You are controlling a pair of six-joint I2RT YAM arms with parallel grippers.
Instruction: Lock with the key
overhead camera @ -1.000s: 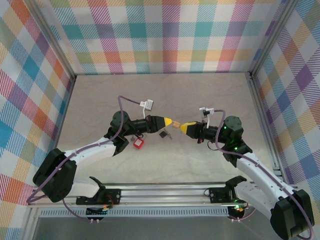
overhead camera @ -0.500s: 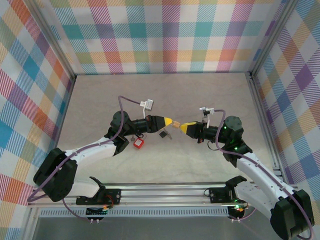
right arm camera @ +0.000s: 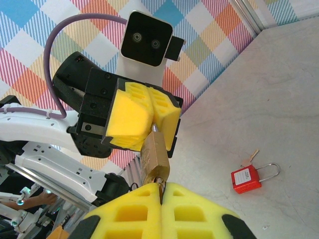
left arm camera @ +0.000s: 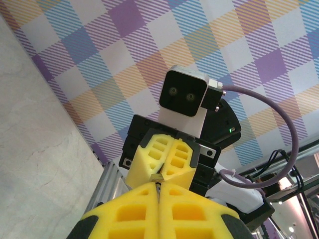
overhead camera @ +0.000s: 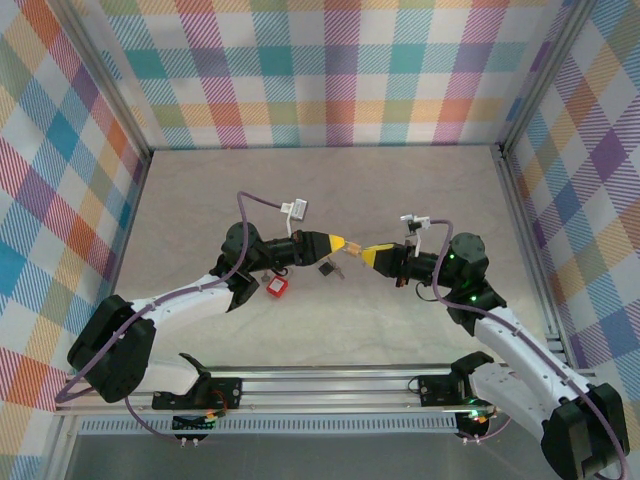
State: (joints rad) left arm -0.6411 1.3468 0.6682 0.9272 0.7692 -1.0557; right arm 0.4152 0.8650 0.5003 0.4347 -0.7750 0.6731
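A brass padlock (right arm camera: 154, 155) hangs in the air between my two grippers, above the middle of the table (overhead camera: 352, 250). My left gripper (left arm camera: 158, 183) is shut on the silver shackle end of the padlock. From the other side, my right gripper (right arm camera: 161, 185) is shut on a thin metal piece at the padlock's base, which looks like the key; most of it is hidden between the pads. The two grippers face each other tip to tip, left gripper (overhead camera: 340, 243) and right gripper (overhead camera: 366, 256).
A red padlock (overhead camera: 276, 287) with a key beside it lies on the table under the left arm, also seen as the red padlock (right arm camera: 245, 179). A small dark padlock (overhead camera: 327, 268) lies just below the grippers. Plaid walls enclose the table on three sides.
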